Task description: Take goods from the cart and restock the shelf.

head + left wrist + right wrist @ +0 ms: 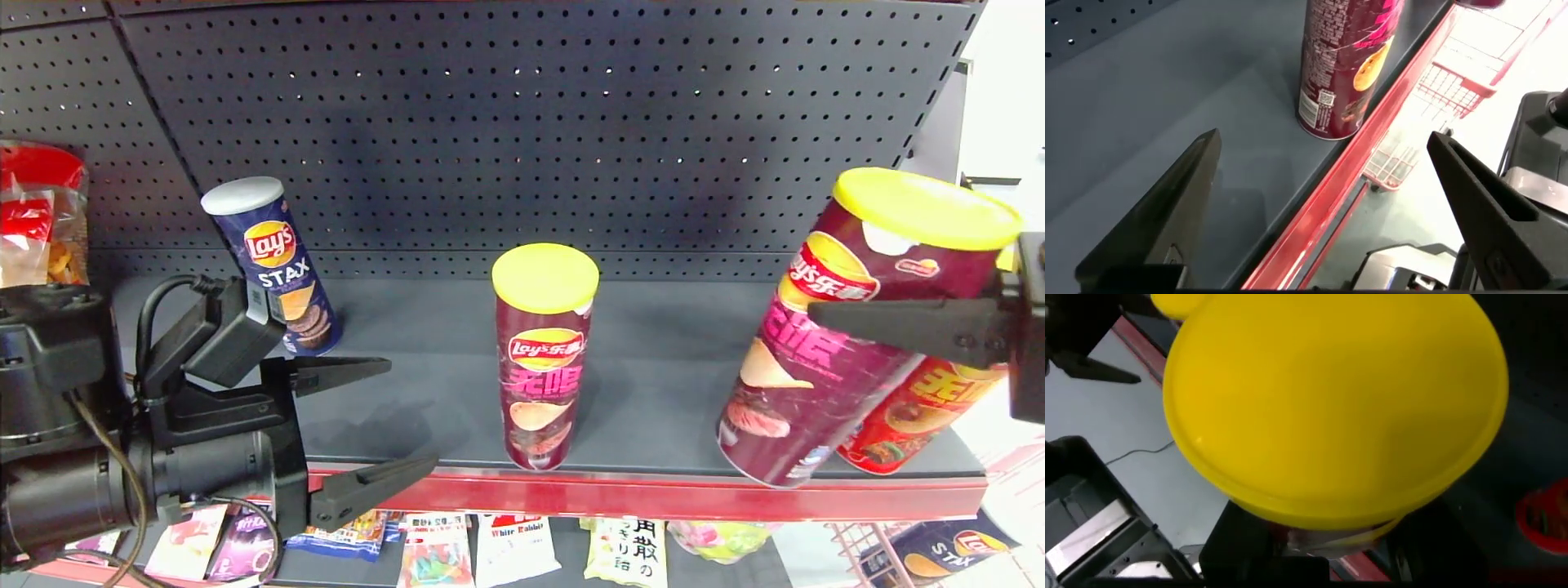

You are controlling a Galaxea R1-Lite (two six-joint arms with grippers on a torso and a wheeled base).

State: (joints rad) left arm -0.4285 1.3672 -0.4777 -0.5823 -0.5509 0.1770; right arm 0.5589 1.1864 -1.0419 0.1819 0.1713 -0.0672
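1. Nearest, the right hand (pixel 816 314) is clamped on the magenta can (pixel 816 392) with the yellow lid, tilted over the shelf (pixel 653 343) at its right front edge (logo facing out).
2. The left hand (pixel 412 412) is spread wide and holds nothing, at the left front edge.
3. A matching can (pixel 543 359) stands upright mid-shelf, and a red can (pixel 914 425) sits behind the held one.
4. A grey-lidded blue can (pixel 277 269) is at the back left.

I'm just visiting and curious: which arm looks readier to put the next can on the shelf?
The right gripper, probably: its fingers hold a purple can tilted over the shelf. The left gripper hangs open and empty.
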